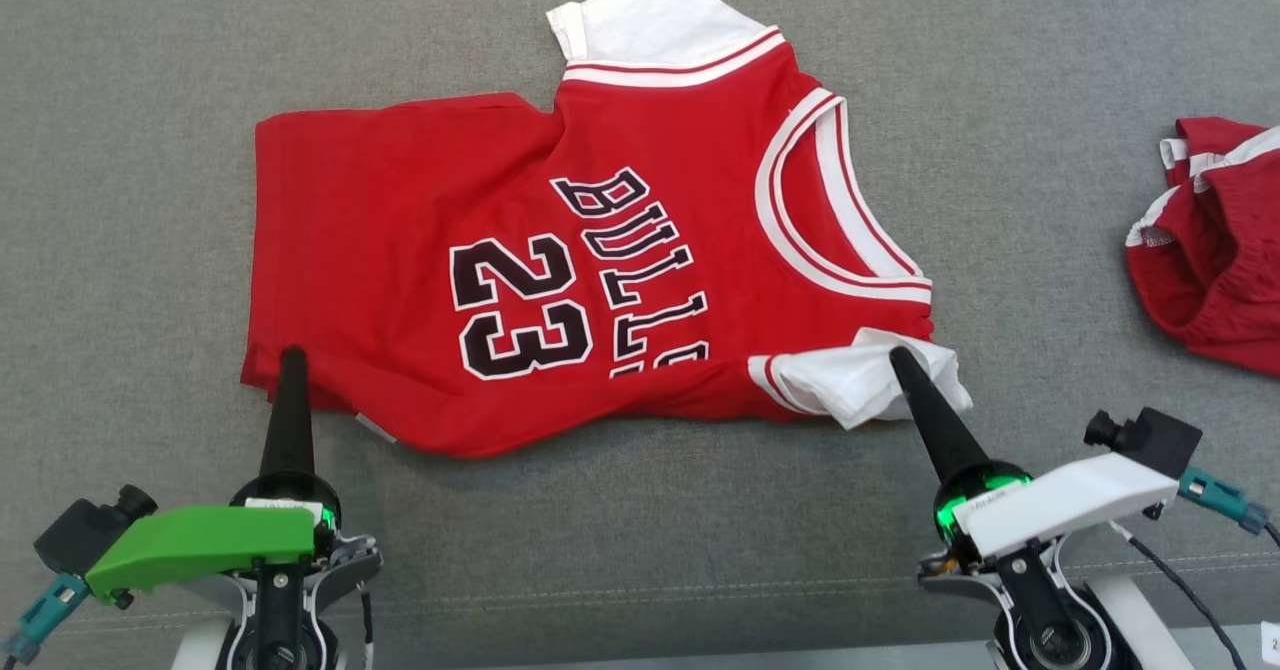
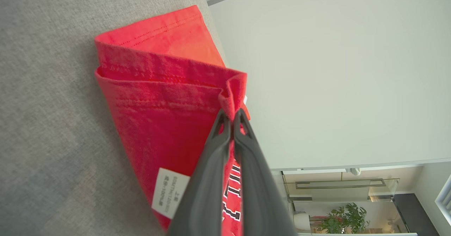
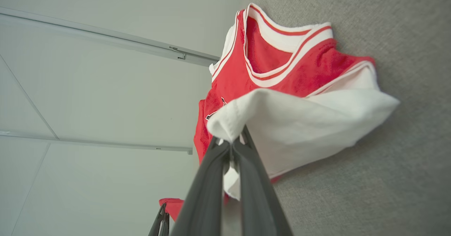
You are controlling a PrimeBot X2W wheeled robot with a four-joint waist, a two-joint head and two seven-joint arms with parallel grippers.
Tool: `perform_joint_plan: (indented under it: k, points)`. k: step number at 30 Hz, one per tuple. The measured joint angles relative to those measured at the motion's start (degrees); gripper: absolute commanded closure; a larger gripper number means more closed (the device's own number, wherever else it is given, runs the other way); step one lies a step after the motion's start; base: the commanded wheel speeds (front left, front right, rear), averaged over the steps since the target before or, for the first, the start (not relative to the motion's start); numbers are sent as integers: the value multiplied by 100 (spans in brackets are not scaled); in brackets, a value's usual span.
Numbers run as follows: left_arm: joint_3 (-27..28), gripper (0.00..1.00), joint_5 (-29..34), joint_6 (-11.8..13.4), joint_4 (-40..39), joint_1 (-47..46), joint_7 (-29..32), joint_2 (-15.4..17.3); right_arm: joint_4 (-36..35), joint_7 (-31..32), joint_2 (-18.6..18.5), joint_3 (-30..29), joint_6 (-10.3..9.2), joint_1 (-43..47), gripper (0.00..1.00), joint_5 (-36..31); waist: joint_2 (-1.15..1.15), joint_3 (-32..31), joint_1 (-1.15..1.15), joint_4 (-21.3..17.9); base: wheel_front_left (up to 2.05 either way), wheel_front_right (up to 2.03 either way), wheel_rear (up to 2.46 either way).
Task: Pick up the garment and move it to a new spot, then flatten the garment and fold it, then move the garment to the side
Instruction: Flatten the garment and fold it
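The garment (image 1: 560, 270) is a red jersey with white sleeves, black "BULLS" lettering and the number 23, spread on the grey cushion with its collar to the right. My left gripper (image 1: 293, 355) is shut on the jersey's red hem corner at the lower left; the left wrist view shows the pinched red hem (image 2: 232, 98) between its fingers (image 2: 211, 158). My right gripper (image 1: 900, 355) is shut on the near white sleeve (image 1: 860, 385). In the right wrist view the white sleeve (image 3: 299, 123) bunches at the fingertips (image 3: 232, 142), lifted a little off the cushion.
A second red garment (image 1: 1210, 250) with white trim lies crumpled at the right edge of the grey cushion (image 1: 120, 150). The cushion's front seam runs just behind my wrists. Open grey fabric lies to the left and far side of the jersey.
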Motion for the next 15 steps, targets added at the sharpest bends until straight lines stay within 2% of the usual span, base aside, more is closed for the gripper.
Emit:
perform_joint_plan:
  k: [8,15]
  points:
    - [135,100,122,512,103,-274,151,220,359,270,-152,-165,-107,-724,100,-45,0,79,0,22,0,0,0]
    - [29,90,123,612,415,-593,396,258,712,444,-221,-257,-147,-985,100,-77,0,122,0,174,0,0,0]
